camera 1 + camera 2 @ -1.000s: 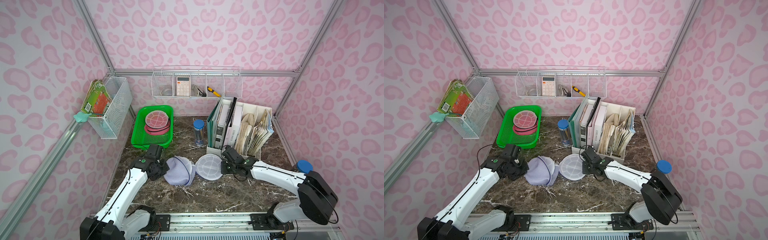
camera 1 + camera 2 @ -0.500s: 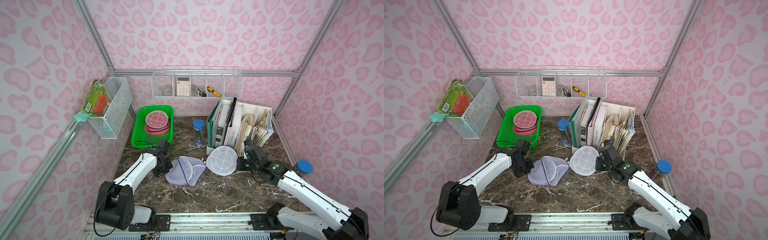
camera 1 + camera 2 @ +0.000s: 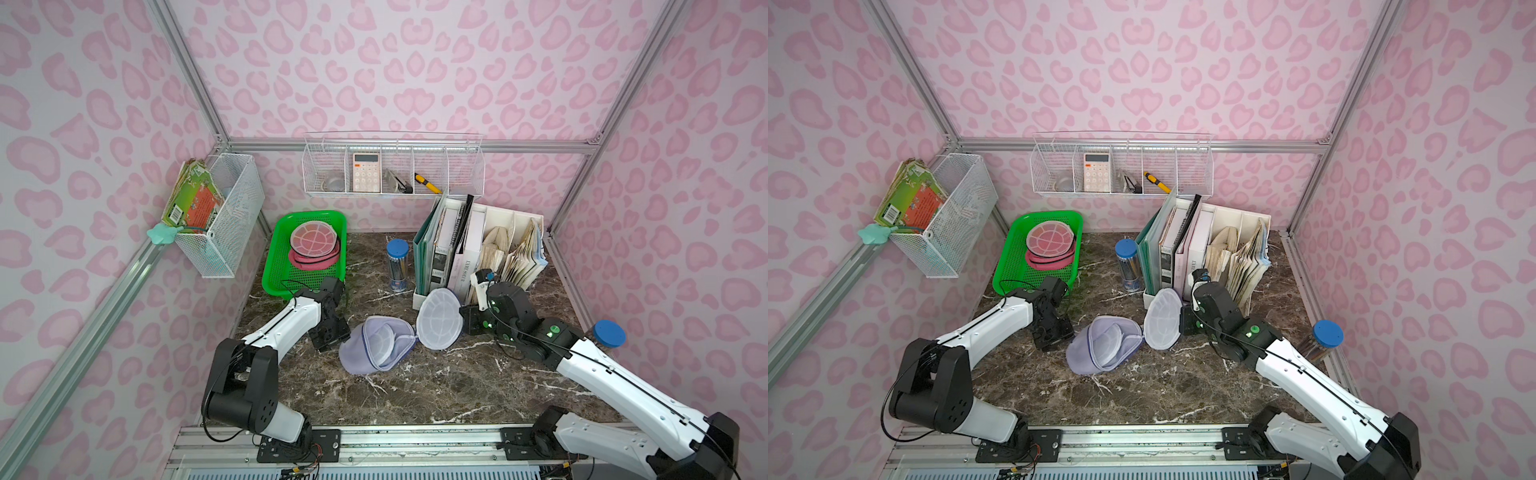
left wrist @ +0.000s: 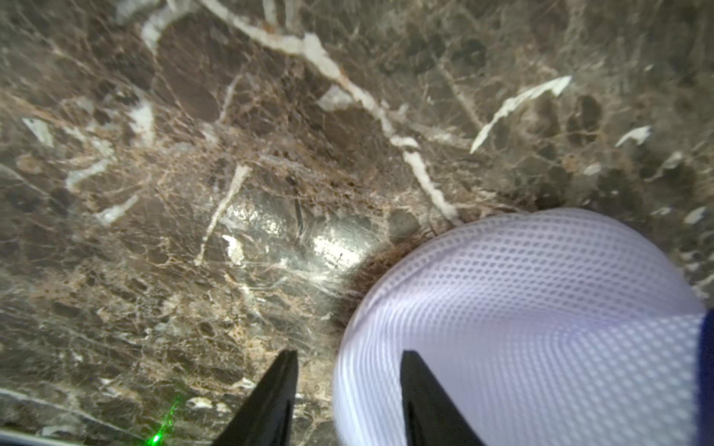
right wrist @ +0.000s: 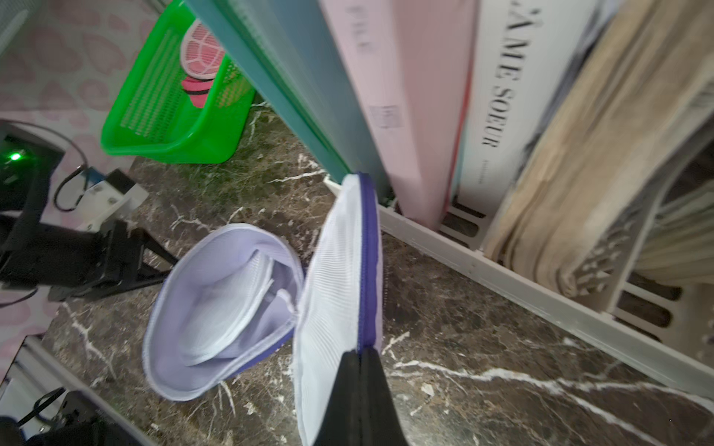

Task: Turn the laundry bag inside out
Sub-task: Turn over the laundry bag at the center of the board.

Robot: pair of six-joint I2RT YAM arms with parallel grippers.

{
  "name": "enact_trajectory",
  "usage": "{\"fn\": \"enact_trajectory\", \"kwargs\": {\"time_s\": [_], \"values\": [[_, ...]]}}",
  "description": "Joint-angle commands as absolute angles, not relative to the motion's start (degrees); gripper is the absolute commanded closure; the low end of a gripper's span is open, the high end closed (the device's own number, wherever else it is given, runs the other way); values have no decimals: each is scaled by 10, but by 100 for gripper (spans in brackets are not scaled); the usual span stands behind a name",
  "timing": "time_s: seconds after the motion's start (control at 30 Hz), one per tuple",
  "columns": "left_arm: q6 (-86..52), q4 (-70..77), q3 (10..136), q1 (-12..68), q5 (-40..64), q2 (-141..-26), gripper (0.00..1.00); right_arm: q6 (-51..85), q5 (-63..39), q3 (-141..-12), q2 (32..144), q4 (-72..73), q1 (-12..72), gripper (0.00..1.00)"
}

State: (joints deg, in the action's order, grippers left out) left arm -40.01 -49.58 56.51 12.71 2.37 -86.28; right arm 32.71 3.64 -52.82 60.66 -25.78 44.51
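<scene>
The bag point(image 3: 376, 347) lies just beside the left pincer point(image 4: 346, 352) (jaws parted, nothing held); its lid point(image 5: 336, 270) is pinched on edge in the closed right pincer point(image 5: 361, 355). Eversion is judged barely begun: the bag must next be pushed through its mouth.

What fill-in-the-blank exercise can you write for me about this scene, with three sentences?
1. The right claw pinches the laundry bag's upright flap, whose mesh is ____.
2. The left claw, beside the bag, stands ____.
3. The tray holding the pink round bags is ____.
Missing words: white; open; green.
</scene>
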Motion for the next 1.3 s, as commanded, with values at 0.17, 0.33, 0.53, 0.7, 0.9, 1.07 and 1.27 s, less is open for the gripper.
{"fn": "enact_trajectory", "kwargs": {"time_s": [0.17,0.33,0.53,0.7,0.9,1.07,1.27], "values": [[-376,-540,631,129,120,-791,45,340,61,-538,623,-207,506,100],[-402,-485,653,165,220,-783,50,343,67,-528,623,-202,510,100],[-441,-435,683,237,248,-838,62,351,77,-511,616,-194,510,100],[-461,-445,712,280,223,-916,76,362,92,-476,605,-175,505,100],[-460,-473,730,281,187,-990,89,371,72,-456,592,-147,497,100],[-460,-471,743,284,194,-1035,91,366,62,-466,592,-143,500,100],[-467,-465,739,297,195,-1074,93,363,61,-488,601,-151,509,100]]}}
